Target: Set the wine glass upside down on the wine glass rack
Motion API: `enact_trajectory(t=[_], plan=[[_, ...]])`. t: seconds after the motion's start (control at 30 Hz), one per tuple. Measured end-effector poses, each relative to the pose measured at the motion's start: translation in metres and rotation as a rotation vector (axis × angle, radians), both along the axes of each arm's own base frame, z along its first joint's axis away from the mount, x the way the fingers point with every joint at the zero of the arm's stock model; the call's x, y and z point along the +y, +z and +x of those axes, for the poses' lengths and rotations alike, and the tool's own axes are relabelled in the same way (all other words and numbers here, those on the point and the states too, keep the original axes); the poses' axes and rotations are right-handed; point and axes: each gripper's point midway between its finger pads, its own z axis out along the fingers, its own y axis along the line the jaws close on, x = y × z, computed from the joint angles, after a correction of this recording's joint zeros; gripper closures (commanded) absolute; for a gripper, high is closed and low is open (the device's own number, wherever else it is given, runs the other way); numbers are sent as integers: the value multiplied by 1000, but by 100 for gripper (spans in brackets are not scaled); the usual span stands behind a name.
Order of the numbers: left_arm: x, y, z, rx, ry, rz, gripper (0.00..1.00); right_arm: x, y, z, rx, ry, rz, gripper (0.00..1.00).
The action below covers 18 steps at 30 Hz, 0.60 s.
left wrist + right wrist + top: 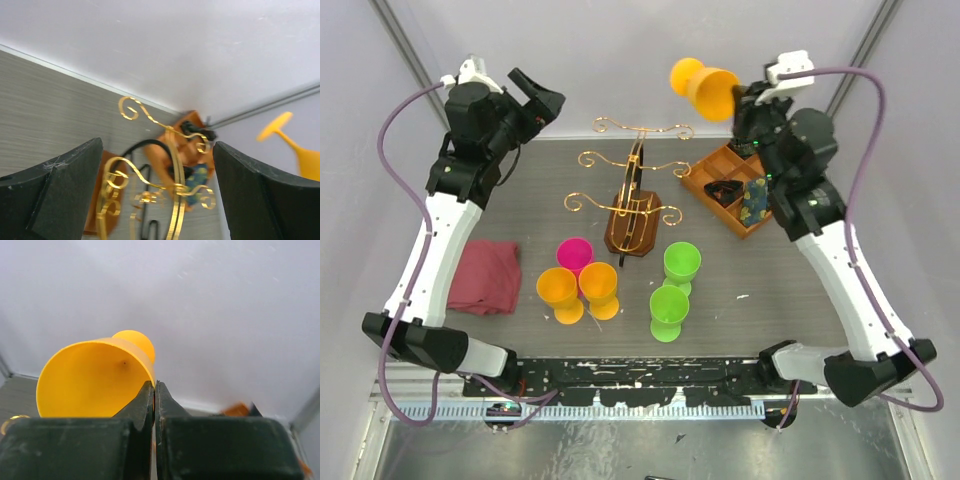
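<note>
Right fingers (142,405) pinch the rim of the orange wine glass (705,88), raised right of the wine glass rack (632,200); left fingers (65,195) spread, empty.

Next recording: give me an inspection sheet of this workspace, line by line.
Surface: grey wood-grain table, no spill seen.
Job's things: dark brown wooden wine glass rack with gold wire arms stands mid-table with nothing hung on it; yellow-orange wine glass is held aloft, tipped sideways.
Clutter: pink glass, two orange glasses, two green glasses, all standing in front of the rack; maroon cloth; orange compartment tray with small items.
Grippers: left gripper open and empty; right gripper shut on the glass's rim.
Cables: purple cables loop beside both arms, clear of the glasses.
Surroundings: plain white walls; metal rails in the corners and along the front, with a black-and-white patterned strip.
</note>
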Motion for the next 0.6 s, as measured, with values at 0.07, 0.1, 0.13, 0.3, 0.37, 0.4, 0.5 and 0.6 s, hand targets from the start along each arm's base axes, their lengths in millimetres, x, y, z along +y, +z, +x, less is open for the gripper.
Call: enact_trajectory(t=[0.07,0.1,0.13,0.3,0.37,0.4,0.5,0.6], plan=[[-10,9,-4,3,-12,-109,2,28,5,6,-74,74,-9,99],[-14,13,-4,7,-11,-163,2,39,4,9,-95,98,-14,99],[-18,16,-4,9,-12,-219,2,53,3,14,-116,129,-18,99],[-31,28,-5,26,-26,-475,2,111,-9,29,-179,247,-24,99],[-35,28,-6,41,-33,-574,2,129,-12,28,-197,287,-19,99],[-37,28,-6,48,-38,-610,2,137,-12,26,-206,310,-16,99],[-43,21,-6,79,-51,-717,2,162,-6,13,-243,383,-5,99],[-48,11,-4,114,-53,-792,0,182,0,0,-277,437,1,99]])
